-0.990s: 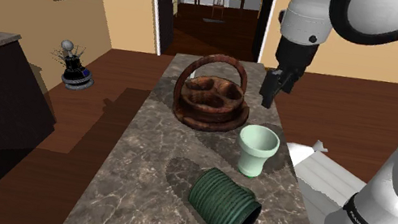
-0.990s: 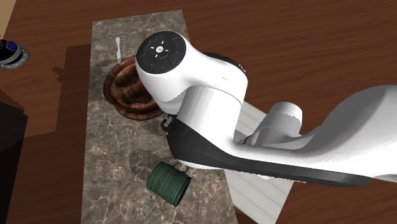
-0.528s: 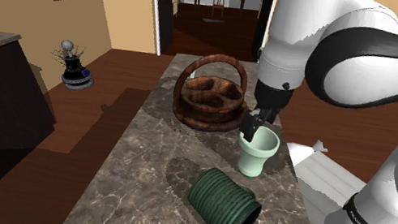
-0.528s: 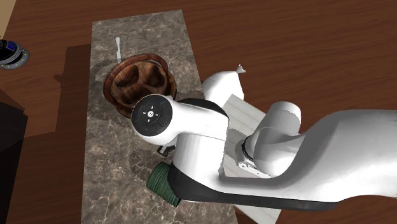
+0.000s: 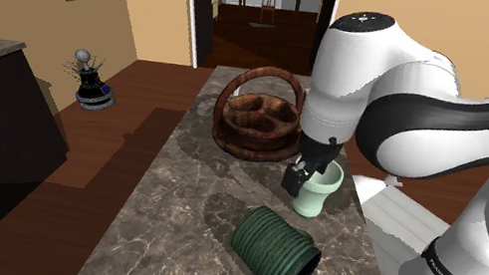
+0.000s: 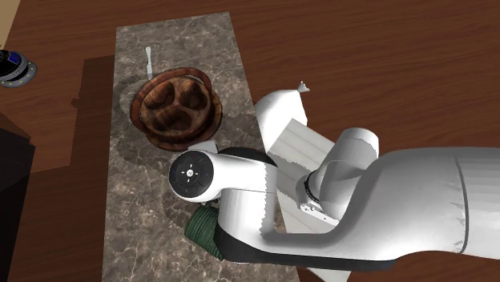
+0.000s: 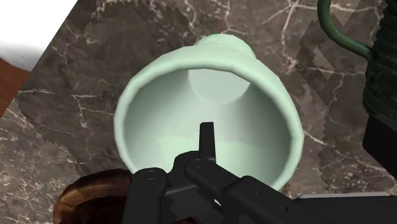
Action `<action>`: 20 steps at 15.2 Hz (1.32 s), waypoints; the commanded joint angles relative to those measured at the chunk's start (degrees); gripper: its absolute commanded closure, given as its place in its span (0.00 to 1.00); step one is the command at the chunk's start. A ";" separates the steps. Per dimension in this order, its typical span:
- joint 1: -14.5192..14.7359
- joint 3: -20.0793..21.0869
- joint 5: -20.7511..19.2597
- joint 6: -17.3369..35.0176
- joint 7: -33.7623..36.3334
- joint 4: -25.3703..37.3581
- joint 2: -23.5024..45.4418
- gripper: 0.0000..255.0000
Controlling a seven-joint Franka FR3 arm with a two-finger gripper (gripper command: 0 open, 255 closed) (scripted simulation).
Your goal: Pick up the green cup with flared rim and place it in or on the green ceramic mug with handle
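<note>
- The claw (image 5: pixel 304 174) is hanging right at the rim of the pale green cup (image 5: pixel 316 195), middle right of the shoulder view. Its black body is covering part of that rim, so I cannot tell whether it is open, closed or gripping the cup.
- The cup is standing upright on the marbled worktop (image 5: pixel 167 230). It is between the wooden basket (image 5: pixel 232 140) above it in the frame and the dark green ribbed mug (image 5: pixel 275 252) below it, and apart from both.
- The mug is lying on its side, its open mouth facing the lower right of the shoulder view.
- The wrist view is looking straight into the cup's open mouth, with the claw's black parts blocking the nearest stretch of rim.
- Beyond the cup there, the frame edge is cutting the mug off, leaving a ribbed flank and a thin curved handle (image 7: pixel 337 32) showing. A brown bit of the basket is peeking out beside the claw.
- In the second exterior view the white arm (image 6: pixel 264 208) is spreading over the worktop's lower half. Just a dark green sliver of the mug is poking out at the arm's lower left edge.
- The basket is sitting in that view's upper left, seen from above, with a small white utensil (image 6: pixel 148 58) past it that is too small to name.
- A small dark round device (image 5: pixel 91 87) is sitting on the floor at the shoulder view's left, and its details are hard to make out.
</note>
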 commanded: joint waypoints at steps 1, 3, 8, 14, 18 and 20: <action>-0.31 0.57 0.05 2.17 0.13 -0.99 1.17 0.00; -0.54 0.99 0.07 3.75 0.24 -1.73 2.03 0.00; -0.54 0.99 0.06 3.76 0.24 -1.72 2.04 0.00; -0.54 0.99 0.06 3.76 0.24 -1.72 2.04 1.00; -0.53 0.99 0.07 3.77 0.24 -1.74 2.03 1.00; -0.54 0.99 0.06 3.76 0.24 -1.72 2.04 1.00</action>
